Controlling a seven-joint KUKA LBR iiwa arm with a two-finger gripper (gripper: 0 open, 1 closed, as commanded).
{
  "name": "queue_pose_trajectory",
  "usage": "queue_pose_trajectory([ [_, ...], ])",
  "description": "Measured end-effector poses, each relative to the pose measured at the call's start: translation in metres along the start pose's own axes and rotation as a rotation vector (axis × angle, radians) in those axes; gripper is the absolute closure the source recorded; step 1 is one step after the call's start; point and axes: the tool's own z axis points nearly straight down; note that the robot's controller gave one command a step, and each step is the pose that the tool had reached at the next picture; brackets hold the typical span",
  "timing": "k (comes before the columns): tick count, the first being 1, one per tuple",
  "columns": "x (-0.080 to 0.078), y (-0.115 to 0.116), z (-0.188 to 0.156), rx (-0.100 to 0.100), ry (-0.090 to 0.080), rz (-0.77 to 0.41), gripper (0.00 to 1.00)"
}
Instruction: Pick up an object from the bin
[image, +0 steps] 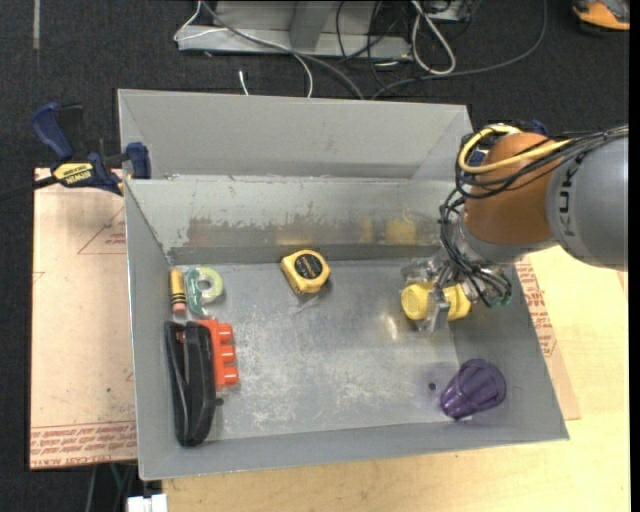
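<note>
With the fingers (438, 312) seemingly pinched on a small yellow thing (415, 301) near the bin's (300, 400) right wall, a straight, steady lift is advised.

The bin (300, 150) carries six loose things, one of each kind: one yellow tape measure (305, 271) near the back wall, one pale green ring (206, 286) and one yellow-and-red stick (177, 292) by the left wall, one orange-and-black tool (203, 375) in the front left corner, one purple ribbed piece (473, 388) in the front right corner, and one yellow rounded piece (417, 301) by the right wall.
</note>
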Motion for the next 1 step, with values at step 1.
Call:
queue_pose_trajectory([
  [1,0.0036,-0.0011,-0.0215,0.0,0.011,-0.065,1.0],
])
